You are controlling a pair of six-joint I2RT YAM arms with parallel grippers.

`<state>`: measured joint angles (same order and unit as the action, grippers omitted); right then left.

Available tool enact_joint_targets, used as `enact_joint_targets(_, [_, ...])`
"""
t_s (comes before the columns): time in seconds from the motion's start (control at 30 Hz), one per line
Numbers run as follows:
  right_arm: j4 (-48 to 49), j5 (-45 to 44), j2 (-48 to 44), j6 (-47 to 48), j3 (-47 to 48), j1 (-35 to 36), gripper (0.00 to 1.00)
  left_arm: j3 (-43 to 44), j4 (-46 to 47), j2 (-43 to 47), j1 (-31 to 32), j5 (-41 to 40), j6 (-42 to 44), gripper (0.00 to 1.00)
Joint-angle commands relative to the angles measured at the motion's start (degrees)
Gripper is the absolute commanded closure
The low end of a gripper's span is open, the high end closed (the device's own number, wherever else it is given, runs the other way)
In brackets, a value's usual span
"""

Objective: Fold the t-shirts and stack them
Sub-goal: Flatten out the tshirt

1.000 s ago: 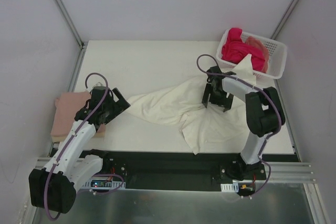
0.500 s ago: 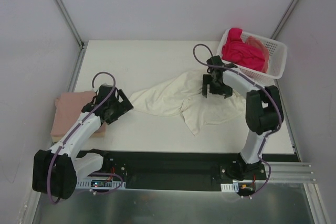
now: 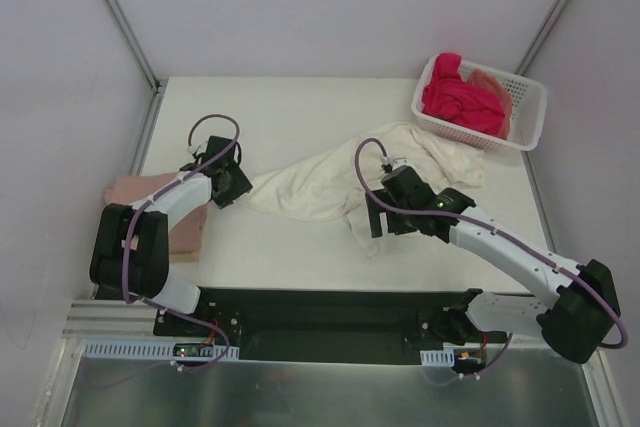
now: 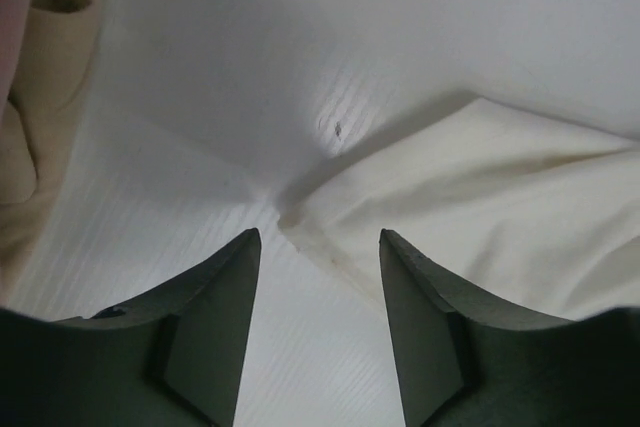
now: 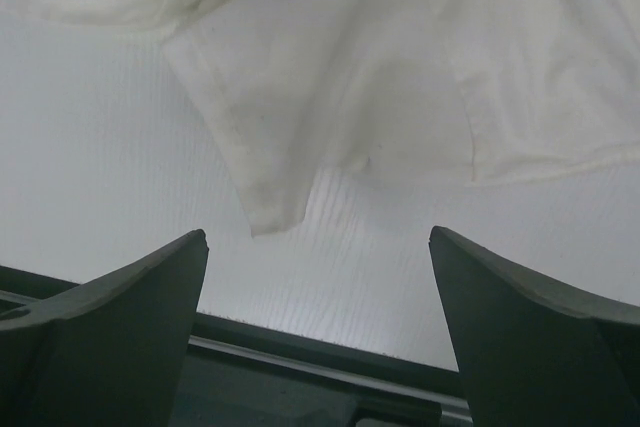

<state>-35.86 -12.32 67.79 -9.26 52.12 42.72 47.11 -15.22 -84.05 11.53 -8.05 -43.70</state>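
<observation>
Only folded the dusty pink t-shirt point(image 3: 130, 197); yet to flatten the crumpled cream-white t-shirt point(image 3: 310, 187), left gripper point(image 4: 320, 242) half-parted, right gripper point(image 5: 318, 232) wide, both empty.

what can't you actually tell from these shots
Top view: the left arm covers part of the pink shirt.
Top view: the basket pile hides how many shirts lie under the magenta shirt.
Left wrist view: whether the left fingers touch the corner of the cream shirt, no depth cue.
Right wrist view: cream shirt cut off by the top edge.
</observation>
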Motion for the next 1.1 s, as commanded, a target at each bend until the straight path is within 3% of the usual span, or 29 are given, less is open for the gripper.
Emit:
enact_joint_targets(0.0, [-3.0,-2.8,-3.1,-5.3,-2.2,4.0,0.03,3.3,1.2,-4.4,-0.5,-2.0,1.5,0.53])
enact_joint_targets(0.1, [-5.3,-6.0,-3.6,-6.3,-2.0,7.0,0.03,2.8,1.4,-6.0,-0.6,-0.4,0.6,0.62])
enact_joint_targets(0.37, [-8.5,-10.4,-1.8,-7.0,-0.2,9.7,0.03,0.2,2.1,-7.4,-0.7,0.8,-0.2,0.63])
enact_joint_targets(0.47, [-9.5,-11.5,-0.9,-7.9,0.6,10.2,0.03,-1.8,2.1,-6.2,-0.7,0.4,-0.6,0.69])
enact_joint_targets(0.5, [-10.2,-12.2,-0.5,-8.2,0.9,10.4,0.03,-2.3,2.1,-5.8,-0.7,0.3,-0.4,0.74])
enact_joint_targets(0.53, [-10.4,-12.5,-0.2,-8.4,1.2,10.5,0.03,-2.9,2.1,-5.5,-0.7,0.3,-0.2,0.91])
enact_joint_targets(0.57, [-10.4,-12.6,-0.1,-8.5,1.2,10.8,0.03,-3.1,2.1,-5.1,-0.7,0.3,0.1,1.00])
enact_joint_targets(0.83, [-7.0,-9.7,3.2,-10.3,1.1,14.0,0.03,-5.0,2.1,0.1,-0.6,2.7,0.9,1.00])
enact_joint_targets(1.07, [-2.6,-7.8,12.4,-16.1,2.6,15.3,0.02,-9.8,2.0,9.2,-0.6,1.4,-0.3,1.00])
